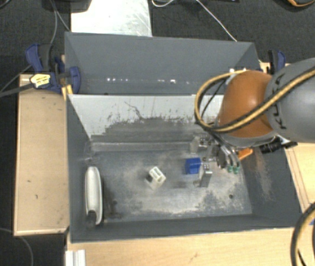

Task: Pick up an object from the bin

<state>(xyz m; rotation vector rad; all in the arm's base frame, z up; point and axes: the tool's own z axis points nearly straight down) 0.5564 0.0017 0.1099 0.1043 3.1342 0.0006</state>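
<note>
Gripper (204, 170) low toward right edge of bin (163, 229), just beside small blue block (192, 166); open or closed, cannot tell. Best to centre squarely over it before closing, clear of white block (155, 176).

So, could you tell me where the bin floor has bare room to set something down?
Bare floor lies between the long white object and the small white block, and along the front wall. The right is crowded: the gripper hangs by the blue block.
</note>
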